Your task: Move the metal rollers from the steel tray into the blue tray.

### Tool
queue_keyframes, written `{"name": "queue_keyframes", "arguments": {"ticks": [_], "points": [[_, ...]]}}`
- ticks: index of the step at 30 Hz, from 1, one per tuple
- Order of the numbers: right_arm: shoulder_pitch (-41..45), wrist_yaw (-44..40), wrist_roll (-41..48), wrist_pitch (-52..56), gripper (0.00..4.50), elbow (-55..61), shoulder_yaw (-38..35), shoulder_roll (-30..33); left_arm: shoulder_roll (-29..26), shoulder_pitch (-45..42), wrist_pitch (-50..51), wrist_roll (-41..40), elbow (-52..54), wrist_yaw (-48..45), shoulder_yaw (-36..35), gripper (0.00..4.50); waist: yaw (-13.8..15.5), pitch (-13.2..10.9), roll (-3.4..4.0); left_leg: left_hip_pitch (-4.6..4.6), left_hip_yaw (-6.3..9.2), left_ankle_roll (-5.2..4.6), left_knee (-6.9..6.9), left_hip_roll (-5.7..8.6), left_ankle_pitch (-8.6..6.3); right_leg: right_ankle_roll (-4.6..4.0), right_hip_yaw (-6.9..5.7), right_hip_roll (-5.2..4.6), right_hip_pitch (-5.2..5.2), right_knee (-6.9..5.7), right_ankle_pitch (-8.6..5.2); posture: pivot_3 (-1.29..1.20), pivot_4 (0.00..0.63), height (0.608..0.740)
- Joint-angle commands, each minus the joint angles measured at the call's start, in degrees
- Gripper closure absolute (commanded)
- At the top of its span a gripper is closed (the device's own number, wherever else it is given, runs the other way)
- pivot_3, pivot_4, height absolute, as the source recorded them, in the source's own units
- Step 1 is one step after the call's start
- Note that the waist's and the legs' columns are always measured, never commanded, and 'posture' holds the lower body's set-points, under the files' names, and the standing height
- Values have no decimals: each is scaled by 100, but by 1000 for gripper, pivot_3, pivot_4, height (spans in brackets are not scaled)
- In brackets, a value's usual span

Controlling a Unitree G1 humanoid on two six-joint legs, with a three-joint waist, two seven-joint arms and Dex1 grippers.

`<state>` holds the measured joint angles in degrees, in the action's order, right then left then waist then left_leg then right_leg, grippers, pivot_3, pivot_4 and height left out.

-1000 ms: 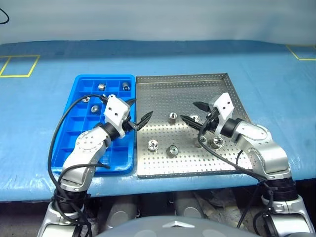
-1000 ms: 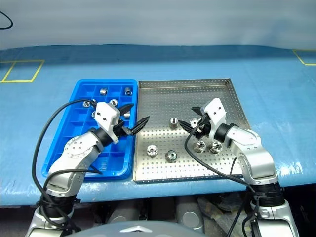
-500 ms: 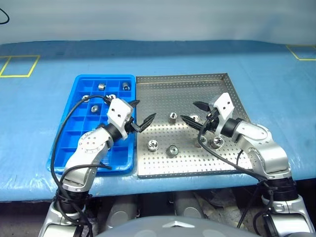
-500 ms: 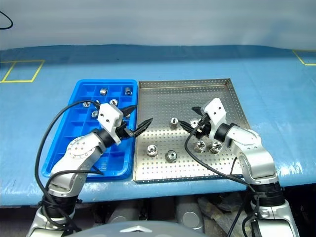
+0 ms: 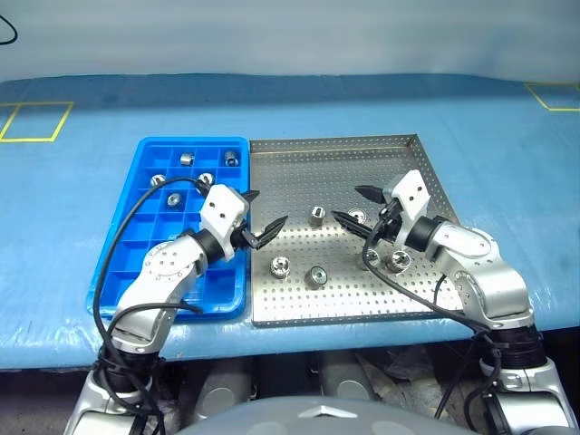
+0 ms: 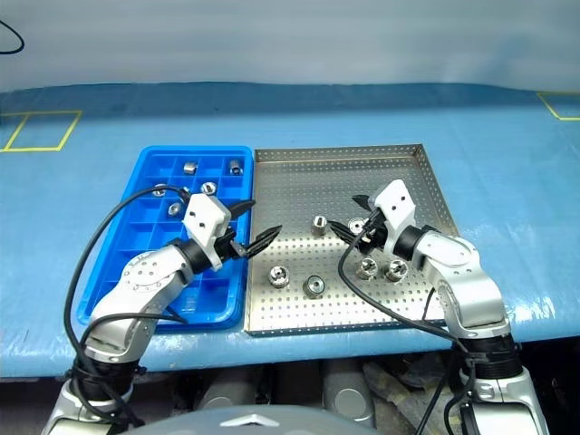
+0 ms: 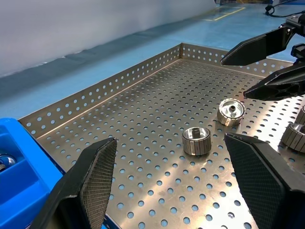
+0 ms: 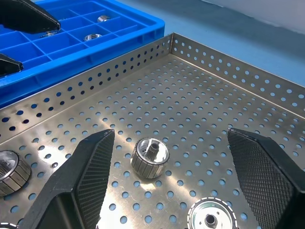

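Steel tray [image 5: 399,299] and blue tray [image 5: 118,272] both hold metal rollers [image 5: 315,276]; both grippers' fingers [image 7: 90,181] apart.

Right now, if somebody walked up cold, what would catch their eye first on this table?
Probably the two black claws, both open and empty, facing each other over the steel tray: the left claw at its left edge, the right claw near the middle. Next, the shiny metal rollers scattered on the perforated bottom. Beside it on the left, the blue tray holds a few rollers in its far compartments.
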<state>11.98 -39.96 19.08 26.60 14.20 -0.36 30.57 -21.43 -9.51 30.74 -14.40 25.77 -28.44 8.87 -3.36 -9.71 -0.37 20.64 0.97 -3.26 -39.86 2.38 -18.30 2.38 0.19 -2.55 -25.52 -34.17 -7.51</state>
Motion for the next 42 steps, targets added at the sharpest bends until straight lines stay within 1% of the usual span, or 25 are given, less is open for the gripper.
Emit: {"name": "queue_keyframes", "arguments": {"ticks": [1, 3, 5, 8, 15, 22, 28, 40, 42], "points": [[-5, -13, 32, -119, 532, 114, -50, -13, 328, -371, -46, -58, -180, 91, 75, 537, 22, 0, 0, 0, 0, 0, -1, 0, 0, 0, 0, 0, 1, 0, 0, -151, 150, 740], [21, -18, 26, -109, 532, 109, -20, -33, 545, -576, -32, -85, -504, 83, 127, 537, 46, 1, -1, 0, 0, -1, -7, 3, 0, 4, 0, 0, 4, 0, 3, -155, 150, 740], [36, -16, 18, -105, 532, 122, -9, -51, 634, -736, -93, 21, -797, 5, 277, 537, 41, 2, 1, -1, -2, -2, -10, 3, 0, 6, 2, 0, 6, 0, 4, -161, 150, 740], [14, 0, 19, -104, 532, 168, -44, -59, 811, -934, -101, -41, -1174, -85, 370, 537, 4, 3, 2, -1, -4, -2, -10, 2, 0, 6, 5, 3, 3, -2, 4, -172, 150, 740], [-123, 64, 19, -109, 532, 297, -146, -49, 959, -1294, -338, 272, -1973, -85, 530, 537, -40, 3, 2, -1, -8, -3, -10, 2, -1, 8, 10, 4, 3, -3, 6, -198, 150, 740], [-188, 129, 34, -116, 532, 422, -154, -82, 1140, -1716, -604, 786, -2861, -71, 868, 537, -60, 4, 3, -3, -25, -12, -13, 3, -5, 17, 26, 4, 1, -2, 11, -220, 150, 740], [-254, 136, 52, -104, 532, 516, -164, -70, 1284, -1918, -760, 973, -3387, -245, 1054, 537, -107, 4, 4, -4, -42, -24, -13, 3, -12, 24, 37, 3, -3, 2, 15, -233, 150, 740], [-291, 153, 96, -131, 532, 631, -203, -93, 1550, -2182, -977, 1295, -4127, -261, 1123, 537, -153, 4, 5, -4, -54, -46, -19, 3, -25, 33, 47, 2, -5, 3, 21, -243, 150, 740], [-289, 160, 96, -136, 485, 637, -208, -98, 1597, -2214, -1016, 1335, -4241, -221, 1096, 931, -155, 5, 5, -5, -54, -47, -19, 2, -26, 34, 48, 2, -5, 3, 21, -243, 150, 740]]}}
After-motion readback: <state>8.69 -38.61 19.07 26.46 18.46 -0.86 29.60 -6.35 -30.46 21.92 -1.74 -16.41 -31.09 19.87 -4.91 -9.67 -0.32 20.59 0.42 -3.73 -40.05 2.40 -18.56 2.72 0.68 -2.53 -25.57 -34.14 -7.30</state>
